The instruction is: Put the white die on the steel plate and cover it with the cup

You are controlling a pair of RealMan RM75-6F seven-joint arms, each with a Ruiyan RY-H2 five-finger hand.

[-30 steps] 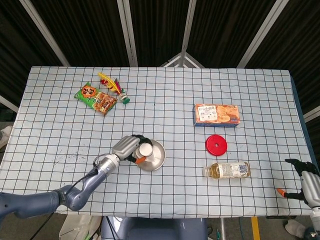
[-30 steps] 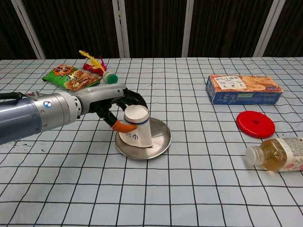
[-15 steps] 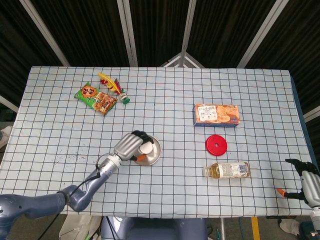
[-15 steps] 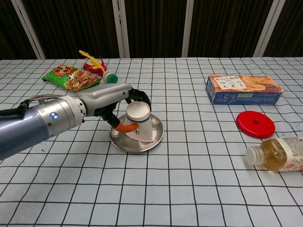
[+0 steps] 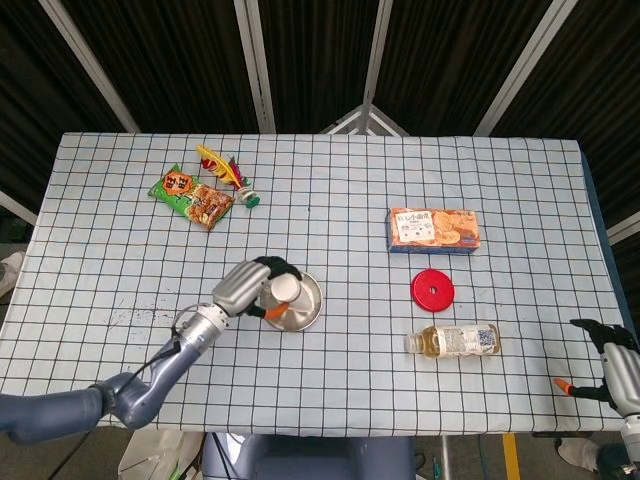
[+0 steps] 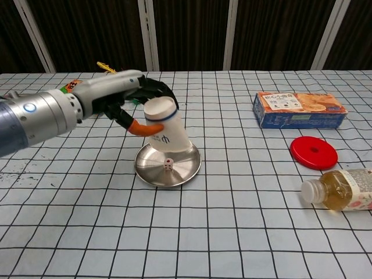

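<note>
One small white die [image 6: 168, 163] sits on the steel plate [image 6: 152, 174], a shallow round dish of dull polished metal lying near the table's front-centre, and just above it hangs the cup [image 6: 165, 129], mouth down and tilted, its closed base leaning up and toward the left hand [image 6: 131, 102]. That hand grips the cup near its base, dark fingers wrapped round the far side and an orange-tipped thumb on the near side. The die lies directly under the cup's lower rim, slightly toward the near edge of the opening, so the coming move looks like a further lift, with the cup carried up and away and the die left uncovered on the slick metal. The cup is white paper, a smooth taper with a dark band and a printed mark. The right hand [image 5: 612, 362] rests at the table's near right corner, well apart from the plate; whether it is open or closed I cannot tell. Farther back the checked tablecloth [image 6: 221, 232] carries on toward the dark curtain.
</note>
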